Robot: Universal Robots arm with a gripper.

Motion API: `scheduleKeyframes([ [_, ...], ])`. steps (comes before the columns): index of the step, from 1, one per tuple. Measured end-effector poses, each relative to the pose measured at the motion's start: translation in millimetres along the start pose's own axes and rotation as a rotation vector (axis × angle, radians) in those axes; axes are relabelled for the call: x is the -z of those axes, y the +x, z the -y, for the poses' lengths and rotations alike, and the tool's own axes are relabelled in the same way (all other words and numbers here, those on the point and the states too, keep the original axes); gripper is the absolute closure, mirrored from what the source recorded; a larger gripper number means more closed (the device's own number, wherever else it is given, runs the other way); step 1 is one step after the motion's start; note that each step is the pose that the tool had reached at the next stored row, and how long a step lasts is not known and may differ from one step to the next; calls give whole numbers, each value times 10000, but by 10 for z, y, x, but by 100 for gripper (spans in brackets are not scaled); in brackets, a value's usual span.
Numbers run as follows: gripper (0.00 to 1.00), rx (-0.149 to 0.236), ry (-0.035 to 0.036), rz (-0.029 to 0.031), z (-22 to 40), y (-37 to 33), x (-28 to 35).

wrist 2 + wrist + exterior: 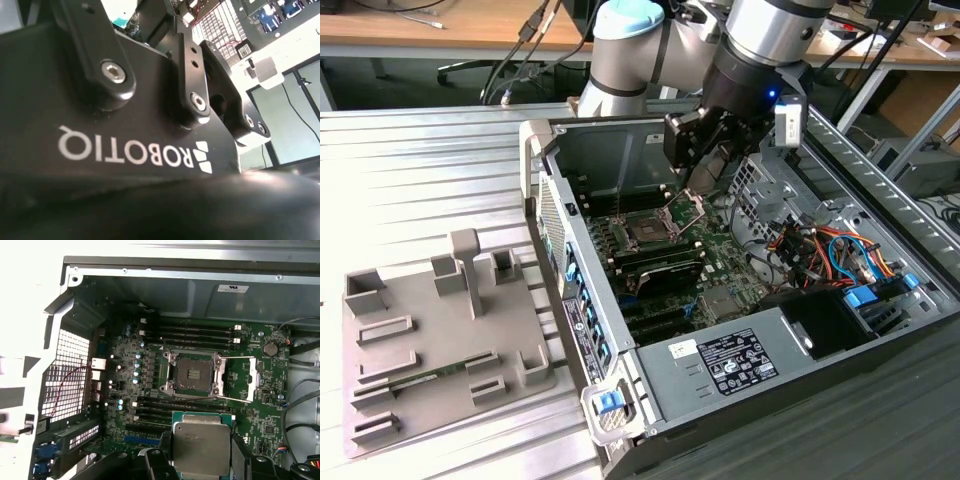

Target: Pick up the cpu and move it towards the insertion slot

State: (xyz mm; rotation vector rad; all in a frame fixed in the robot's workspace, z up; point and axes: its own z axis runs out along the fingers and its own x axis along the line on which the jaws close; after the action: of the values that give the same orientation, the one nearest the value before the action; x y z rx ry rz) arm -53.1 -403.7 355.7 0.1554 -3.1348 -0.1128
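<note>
— Where is the chip?
— My black two-fingered tool (202,460) is closed on the flat square silvery-topped cpu (201,446), above the green motherboard.

— And the socket?
— The square, dark-centred, silver-framed insertion slot (193,374) lies near it, retaining plate swung open, inside the open computer case (620,150).

Foreground: matte black gripper (165,20) body with white lettering, seen from very close.
Joints: black linkage arms pinned by round silver hex-socket bolts (113,73).
Fingertips: out of frame.
Background: perforated silver metal grille (220,25) with thin red wires; bright white surface (300,42); dark-framed pale panel (295,130) crossed by a black cable (300,112).
</note>
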Motion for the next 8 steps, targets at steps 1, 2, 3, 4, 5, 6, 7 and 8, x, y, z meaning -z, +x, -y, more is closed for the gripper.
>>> scheduleKeyframes([
  [1,45,0,-1,1,0,-1,-2],
  [2,45,0,0,0,1,-3,-4],
  [3,45,0,0,0,1,-4,-6],
  [4,45,0,-1,0,1,-5,-9],
  [5,45,0,-1,0,1,-6,-10],
  [6,45,0,0,0,2,-7,-13],
  [7,45,1,-2,0,1,-10,-17],
  [8,45,1,-2,1,-6,-15,-20],
])
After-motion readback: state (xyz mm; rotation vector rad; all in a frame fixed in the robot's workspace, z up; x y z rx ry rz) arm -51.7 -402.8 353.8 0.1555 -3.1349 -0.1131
